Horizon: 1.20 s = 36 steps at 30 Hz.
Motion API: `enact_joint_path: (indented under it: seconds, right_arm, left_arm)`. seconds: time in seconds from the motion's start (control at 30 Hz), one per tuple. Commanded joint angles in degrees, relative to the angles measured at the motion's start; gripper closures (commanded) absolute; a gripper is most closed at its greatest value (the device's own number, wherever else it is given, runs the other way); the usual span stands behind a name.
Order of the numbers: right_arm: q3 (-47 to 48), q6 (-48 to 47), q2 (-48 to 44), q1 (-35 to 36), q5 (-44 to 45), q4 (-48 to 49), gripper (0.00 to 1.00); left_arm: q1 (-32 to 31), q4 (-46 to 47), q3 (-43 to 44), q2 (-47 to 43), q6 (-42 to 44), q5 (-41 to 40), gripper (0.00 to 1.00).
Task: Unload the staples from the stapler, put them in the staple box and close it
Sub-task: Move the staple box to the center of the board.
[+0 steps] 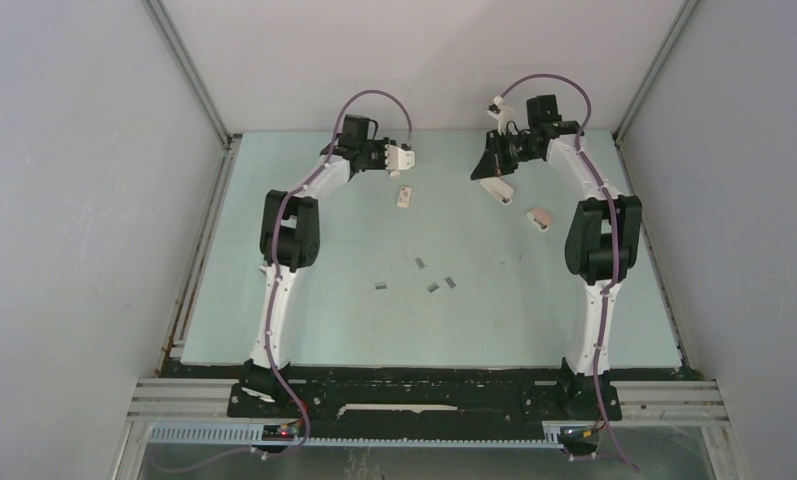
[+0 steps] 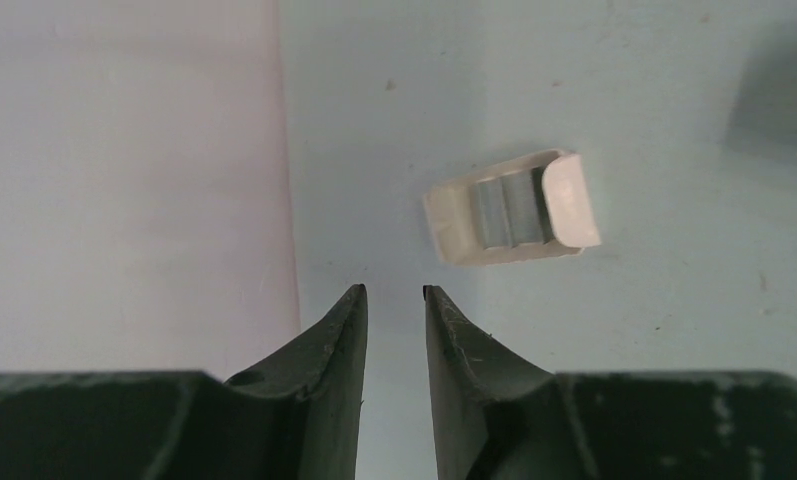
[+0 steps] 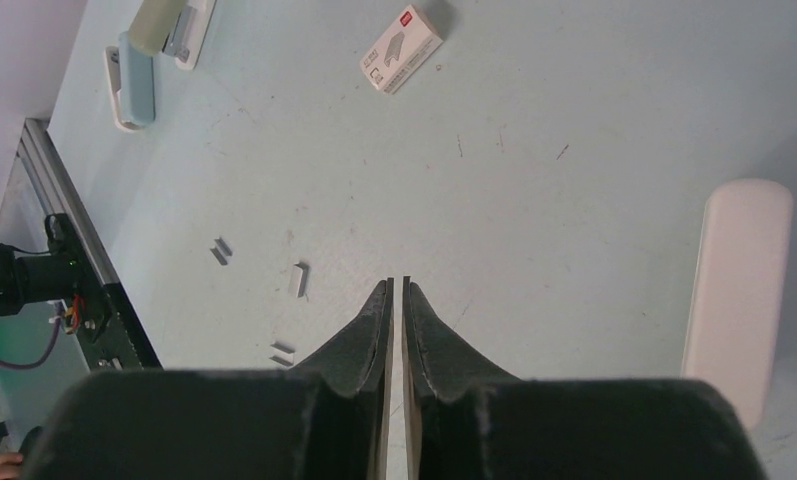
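Left gripper (image 2: 394, 292) is up at the far end of the worktop (image 1: 344, 320), jaws only a narrow way apart, with nothing between them and not touching anything. Near it, on the side toward the arm bases, lies a small white box (image 1: 404, 197). The right wrist view shows a red mark and a little drawing on its top, but the print's too small to read. The staples (image 1: 420, 263), four little grey strips, are scattered mid-worktop, well apart from both grippers and closer to the arm bases. Right gripper (image 3: 396, 285) is pinched down to a sliver, empty too, hanging near a white stapler (image 3: 739, 290) without touching it. A pinkish stapler (image 1: 539, 218) sits further right.
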Motion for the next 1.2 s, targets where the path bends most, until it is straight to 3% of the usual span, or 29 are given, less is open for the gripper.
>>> enact_joint_path:
  seconds: [0.0, 0.4, 0.63, 1.17]
  right_arm:
    - [0.3, 1.6, -2.8, -0.9, -2.0, 1.5, 0.87]
    - [0.7, 1.8, -2.1, -1.8, -3.3, 1.3, 0.88]
    - [-1.1, 2.0, -3.8, -2.0, -3.3, 2.1, 0.88]
    - [-6.4, 1.9, -7.7, -2.8, -3.7, 4.2, 0.88]
  left_arm:
    - [-0.6, -2.5, 1.2, 0.9, 7.3, 5.1, 0.67]
    - [-0.6, -3.0, 1.0, 1.3, 13.5, 10.5, 0.62]
    - [-0.5, -7.4, 0.7, 0.5, 17.4, 12.8, 0.54]
    - [-0.7, -9.4, -2.3, -1.6, 19.7, 13.5, 0.53]
